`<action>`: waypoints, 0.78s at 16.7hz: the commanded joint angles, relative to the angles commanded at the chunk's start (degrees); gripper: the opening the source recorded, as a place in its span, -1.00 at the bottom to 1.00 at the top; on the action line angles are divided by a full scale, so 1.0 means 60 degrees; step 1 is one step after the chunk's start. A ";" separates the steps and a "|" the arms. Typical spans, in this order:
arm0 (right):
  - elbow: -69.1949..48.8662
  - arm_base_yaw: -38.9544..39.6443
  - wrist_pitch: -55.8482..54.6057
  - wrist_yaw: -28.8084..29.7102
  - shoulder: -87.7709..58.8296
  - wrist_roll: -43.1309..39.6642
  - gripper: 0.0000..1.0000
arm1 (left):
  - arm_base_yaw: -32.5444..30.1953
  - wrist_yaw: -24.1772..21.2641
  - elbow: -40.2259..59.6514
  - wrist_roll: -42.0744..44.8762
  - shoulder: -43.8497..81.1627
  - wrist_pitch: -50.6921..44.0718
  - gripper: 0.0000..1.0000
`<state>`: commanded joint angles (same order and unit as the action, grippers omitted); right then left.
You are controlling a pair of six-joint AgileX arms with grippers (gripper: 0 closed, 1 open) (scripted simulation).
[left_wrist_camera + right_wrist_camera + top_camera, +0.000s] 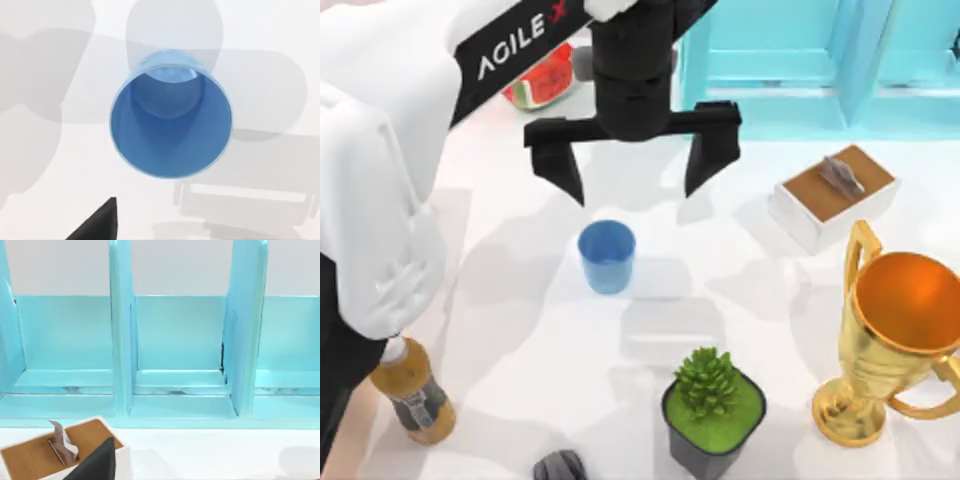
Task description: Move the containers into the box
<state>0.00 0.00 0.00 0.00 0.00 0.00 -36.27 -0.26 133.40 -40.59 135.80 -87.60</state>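
Observation:
A plain blue tumbler (607,256), one of the containers, stands upright on the white table near the middle. My left gripper (634,182) hovers open just beyond it, black fingers spread wider than the cup and holding nothing. The left wrist view looks straight down into the tumbler (170,115), with one dark fingertip (97,222) at the picture's edge. My right gripper (97,465) is by the small white box (60,455), facing the turquoise frame (175,340). The box is in view.
A white wooden-topped box (835,195) sits at the right, with a gold trophy (895,330) in front of it. A potted green plant (713,410), an amber bottle (412,395) and a dark object (560,466) line the front. The turquoise frame (800,50) closes the back.

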 joint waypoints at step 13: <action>0.0000 0.0000 0.0000 0.0000 0.0000 0.0000 1.00 | 0.0023 0.0000 -0.3760 0.0023 0.0006 0.3765 1.00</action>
<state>0.00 0.00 0.00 0.00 0.00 0.00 -36.13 -0.26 110.84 -40.45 135.83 -65.01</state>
